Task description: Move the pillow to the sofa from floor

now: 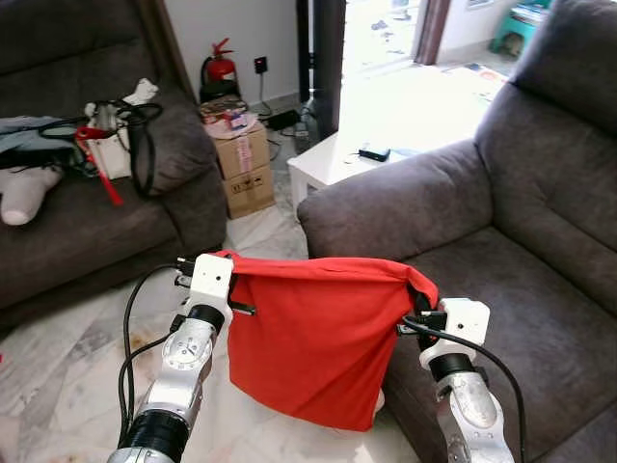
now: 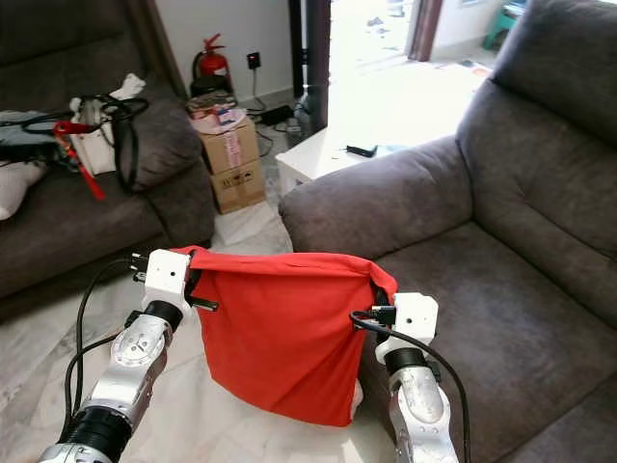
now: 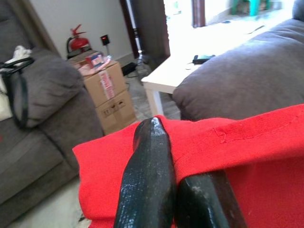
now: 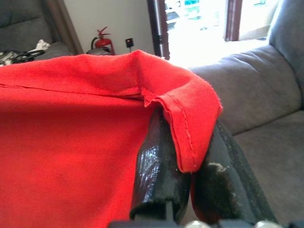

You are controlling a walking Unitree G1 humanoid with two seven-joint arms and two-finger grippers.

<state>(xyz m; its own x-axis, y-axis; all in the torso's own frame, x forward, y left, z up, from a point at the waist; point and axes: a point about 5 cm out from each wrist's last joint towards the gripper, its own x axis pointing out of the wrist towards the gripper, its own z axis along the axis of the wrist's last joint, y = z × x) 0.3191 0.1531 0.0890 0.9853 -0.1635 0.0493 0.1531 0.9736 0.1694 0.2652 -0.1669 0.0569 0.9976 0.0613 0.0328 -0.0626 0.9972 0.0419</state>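
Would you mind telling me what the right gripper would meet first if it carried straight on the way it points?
Probably the grey sofa's armrest; the right gripper, clamping the red pillow, points toward it, though depth is unclear.

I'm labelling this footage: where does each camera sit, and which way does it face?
Eye views: head, looking forward and down; both arms hold the red pillow beside the sofa.
Left wrist: along the left claw, shut on the pillow's edge, toward the boxes.
Right wrist: along the right claw, shut on a corner.
All views share pillow and extinguisher.
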